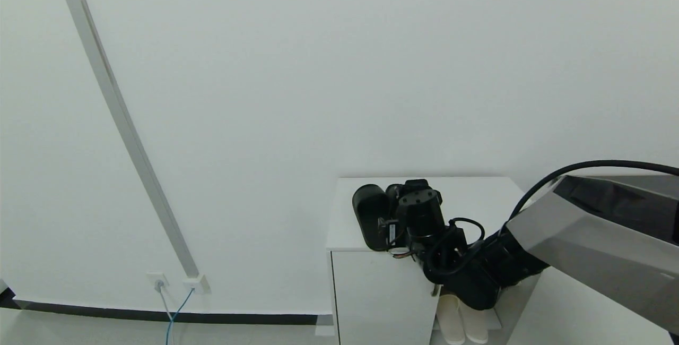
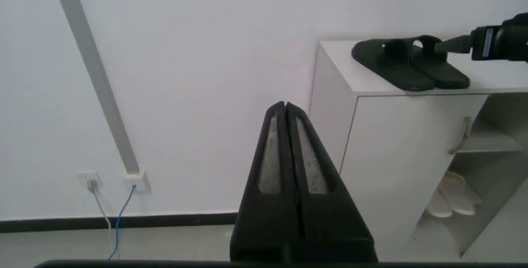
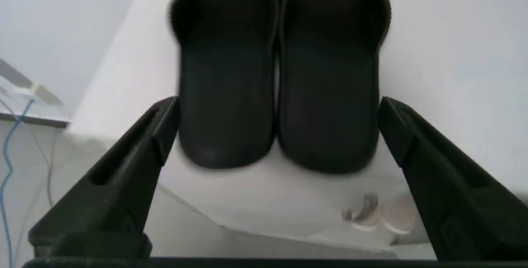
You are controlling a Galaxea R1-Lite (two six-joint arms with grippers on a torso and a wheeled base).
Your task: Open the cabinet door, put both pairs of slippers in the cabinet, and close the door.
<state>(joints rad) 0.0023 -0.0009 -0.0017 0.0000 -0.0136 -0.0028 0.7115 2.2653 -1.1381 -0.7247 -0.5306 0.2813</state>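
Now, the right arm is extending in from 4 o'clock of the head view, elbow bent and wrist angling over the top of the white cabinet (image 1: 382, 297), which is sitting at 5 o'clock. Its right claw (image 3: 276, 111) is spread wide, one finger flanking each side of the black slippers (image 3: 227, 95) and gripping nothing. The black slippers are lying side by side on the cabinet top, close to its front edge, at 9 o'clock from the wrist. The cabinet's right half is standing open, and the white slippers (image 1: 461, 324) are resting on a low shelf inside, at 6 o'clock from the wrist. The left claw (image 2: 285, 107) is clenched on nothing, fingers pressed flat together, well apart from the cabinet and pointing at the bare wall beside it. A wall socket (image 1: 158, 283) with a blue cable is sitting at 7 o'clock of the head view.
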